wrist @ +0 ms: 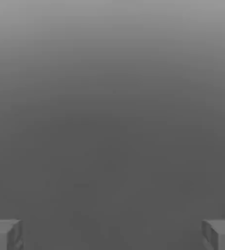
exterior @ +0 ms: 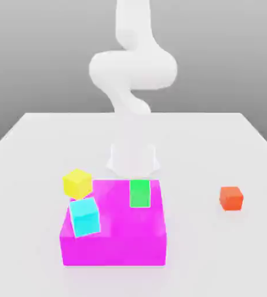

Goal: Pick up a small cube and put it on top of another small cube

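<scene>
A small orange-red cube (exterior: 231,198) sits alone on the white table (exterior: 216,145) at the exterior view's right. A green cube (exterior: 139,193) rests on top of a large magenta block (exterior: 115,241), near its far edge. A cyan cube (exterior: 84,217) and a yellow cube (exterior: 77,183) are tilted at the block's left side; whether they rest on it or beside it is unclear. My arm's white base stands just behind the magenta block, beyond the green cube's far side. In the hand view my gripper (wrist: 112,234) is open, its fingertips (wrist: 4,234) far apart with nothing between them.
The magenta block stands at the table's front centre, directly in front of the arm's base. The arm's white links (exterior: 132,69) rise behind it. Bare table lies to both sides and between the block and the orange-red cube.
</scene>
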Robot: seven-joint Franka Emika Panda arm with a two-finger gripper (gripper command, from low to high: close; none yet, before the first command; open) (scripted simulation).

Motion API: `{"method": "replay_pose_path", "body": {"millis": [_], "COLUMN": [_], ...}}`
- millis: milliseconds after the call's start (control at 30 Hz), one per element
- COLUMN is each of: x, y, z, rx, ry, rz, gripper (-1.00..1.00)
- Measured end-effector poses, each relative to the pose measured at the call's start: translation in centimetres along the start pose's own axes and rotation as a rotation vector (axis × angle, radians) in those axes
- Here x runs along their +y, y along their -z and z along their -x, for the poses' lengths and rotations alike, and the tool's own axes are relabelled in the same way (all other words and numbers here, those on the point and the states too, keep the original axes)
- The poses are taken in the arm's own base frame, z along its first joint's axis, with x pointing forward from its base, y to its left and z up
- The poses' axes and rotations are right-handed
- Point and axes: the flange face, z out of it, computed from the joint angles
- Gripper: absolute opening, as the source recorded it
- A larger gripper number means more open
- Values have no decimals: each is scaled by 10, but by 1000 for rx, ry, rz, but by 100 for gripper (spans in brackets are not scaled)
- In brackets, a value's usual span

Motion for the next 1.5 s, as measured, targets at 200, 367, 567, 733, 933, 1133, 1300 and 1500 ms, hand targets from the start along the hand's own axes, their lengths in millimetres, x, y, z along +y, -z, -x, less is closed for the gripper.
{"method": "replay_pose_path", "body": {"millis": [200, 367, 567, 733, 933, 1133, 1300, 1500], "x": [-29, -31, 0, 55, 104, 124, 126, 106], "y": [-118, -187, -236, -251, -272, -300, -301, -272], "z": [100, 207, 342, 442, 502, 522, 523, 503], "rx": [-223, -391, -576, -718, -793, -796, -796, -795], "ry": [322, 598, 944, 1240, 1409, 1410, 1410, 1411], "rz": [7, 7, 4, 2, 0, 0, 1, 2], "gripper": [0, 0, 0, 0, 0, -100, -100, -100]}}
